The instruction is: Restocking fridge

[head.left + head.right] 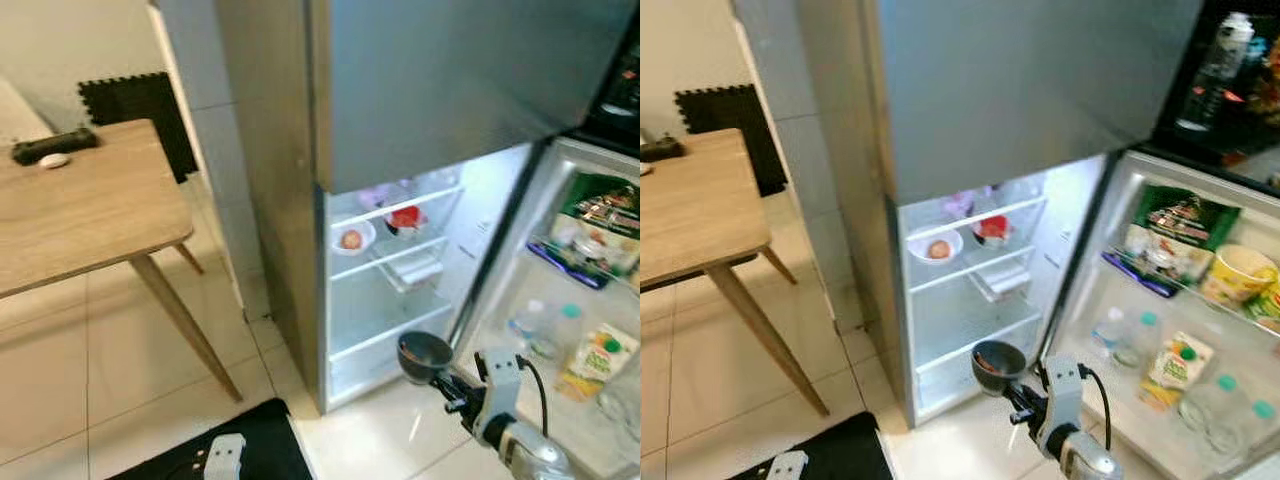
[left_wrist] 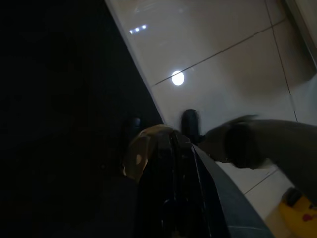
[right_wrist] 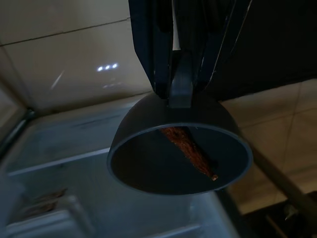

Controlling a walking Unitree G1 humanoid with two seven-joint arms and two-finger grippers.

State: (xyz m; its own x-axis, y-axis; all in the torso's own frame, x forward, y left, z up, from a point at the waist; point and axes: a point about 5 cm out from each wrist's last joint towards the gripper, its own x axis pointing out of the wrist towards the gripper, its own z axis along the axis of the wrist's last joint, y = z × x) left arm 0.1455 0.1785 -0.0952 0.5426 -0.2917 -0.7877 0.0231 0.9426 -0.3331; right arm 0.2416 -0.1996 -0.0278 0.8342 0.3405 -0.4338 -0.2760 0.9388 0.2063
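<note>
My right gripper (image 1: 441,376) is shut on the rim of a dark grey bowl (image 1: 424,352), held low in front of the open fridge (image 1: 400,270). In the right wrist view the bowl (image 3: 181,148) holds one reddish-brown strip of food (image 3: 188,151), and the fingers (image 3: 148,54) pinch its near edge. Behind it are the fridge's lit white shelves. On the upper shelf stand a white bowl (image 1: 351,238) with a reddish item and a red container (image 1: 405,217). My left arm (image 1: 225,455) hangs low at the left, its fingertips (image 2: 189,120) together over the floor.
The fridge door (image 1: 1180,310) stands open to the right, its racks holding a green packet, a yellow cup, bottles and a carton. A wooden table (image 1: 80,210) stands to the left. A black mat (image 1: 250,440) lies on the tiled floor at my feet.
</note>
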